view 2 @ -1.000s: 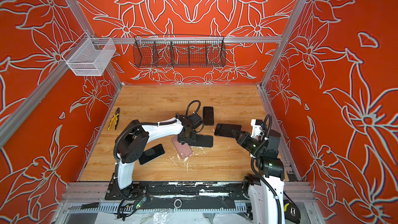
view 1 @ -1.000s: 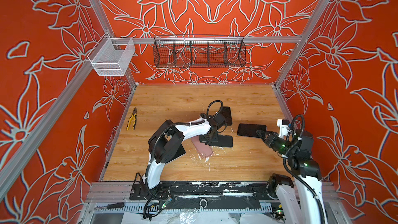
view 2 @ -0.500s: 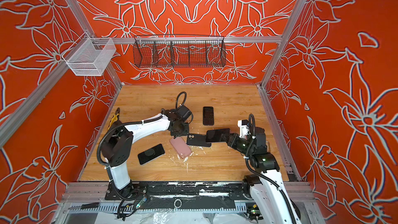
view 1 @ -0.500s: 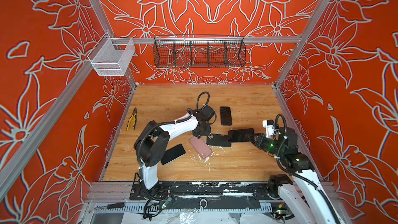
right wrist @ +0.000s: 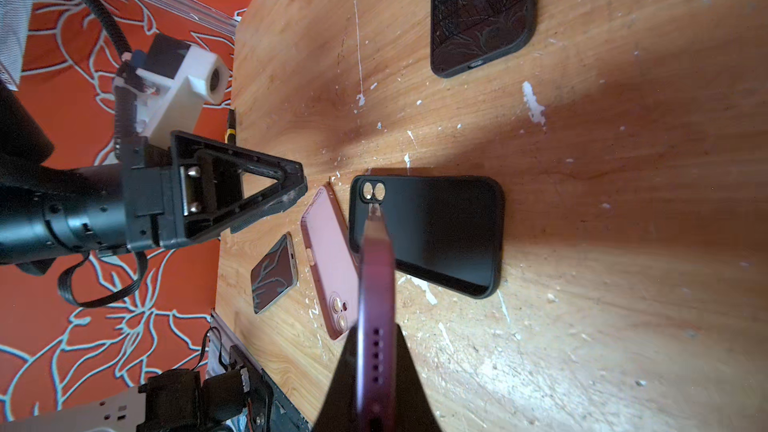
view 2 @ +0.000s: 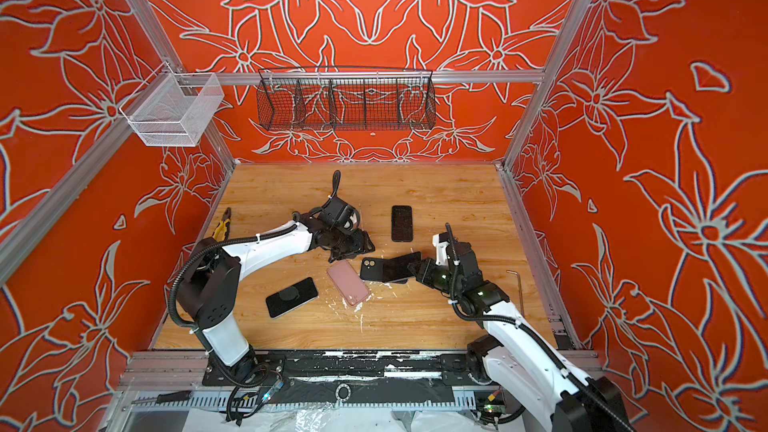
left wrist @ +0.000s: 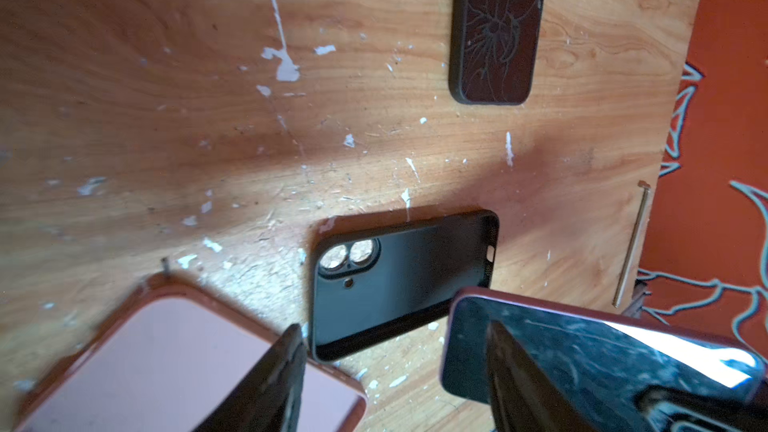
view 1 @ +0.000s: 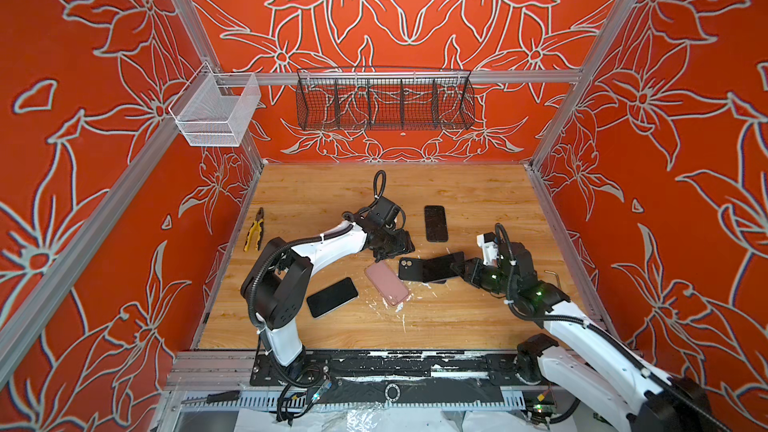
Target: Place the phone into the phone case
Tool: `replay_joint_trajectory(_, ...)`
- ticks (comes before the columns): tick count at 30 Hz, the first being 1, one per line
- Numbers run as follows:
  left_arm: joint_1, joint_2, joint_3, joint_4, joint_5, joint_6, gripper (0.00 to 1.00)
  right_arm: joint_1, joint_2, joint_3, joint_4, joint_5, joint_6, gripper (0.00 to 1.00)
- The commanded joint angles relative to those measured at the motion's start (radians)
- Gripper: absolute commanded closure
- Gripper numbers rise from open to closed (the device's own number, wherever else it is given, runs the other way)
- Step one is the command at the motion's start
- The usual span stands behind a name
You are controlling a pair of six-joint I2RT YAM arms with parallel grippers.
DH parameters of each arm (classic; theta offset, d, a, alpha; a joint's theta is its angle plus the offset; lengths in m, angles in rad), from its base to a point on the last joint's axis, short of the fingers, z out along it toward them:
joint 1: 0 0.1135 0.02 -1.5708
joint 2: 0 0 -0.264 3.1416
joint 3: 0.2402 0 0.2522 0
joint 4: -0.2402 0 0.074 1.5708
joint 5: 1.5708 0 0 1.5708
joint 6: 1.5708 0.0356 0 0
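Jaws: those of my right gripper (view 1: 459, 271) are clamped on one end of the phone (view 1: 441, 268), which hangs tilted over the black phone case (view 1: 409, 272), overlapping the end away from its camera cutout and not seated. Those of my left gripper (view 1: 395, 250) stand apart and empty just beside the case's cutout end. Done, I judge: case lying open-side up, phone held over it; left: aligning, lowering and pressing the phone in.
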State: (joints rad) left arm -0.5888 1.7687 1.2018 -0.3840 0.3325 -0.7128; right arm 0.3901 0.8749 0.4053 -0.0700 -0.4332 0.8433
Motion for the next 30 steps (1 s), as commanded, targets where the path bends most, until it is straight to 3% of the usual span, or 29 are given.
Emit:
replay_joint_trajectory(1,0.005,0.027,-0.033,0.062,0.059,-0.04,0.33,0.027,0.043,0.006,0.168,0.059,0.032,1.0)
replay_joint_trajectory(6,0.01,0.033,-0.087,0.087,0.039,-0.09,0.33,0.038,0.119,0.017,0.234,0.068,0.039,1.0)
replay_joint_trajectory(22,0.012,0.091,-0.121,0.193,0.113,-0.153,0.32,0.067,0.28,-0.012,0.412,0.057,0.096,1.0)
replay_joint_trajectory(30,0.012,0.107,-0.128,0.238,0.152,-0.187,0.33,0.069,0.284,-0.061,0.42,0.053,0.109,1.0)
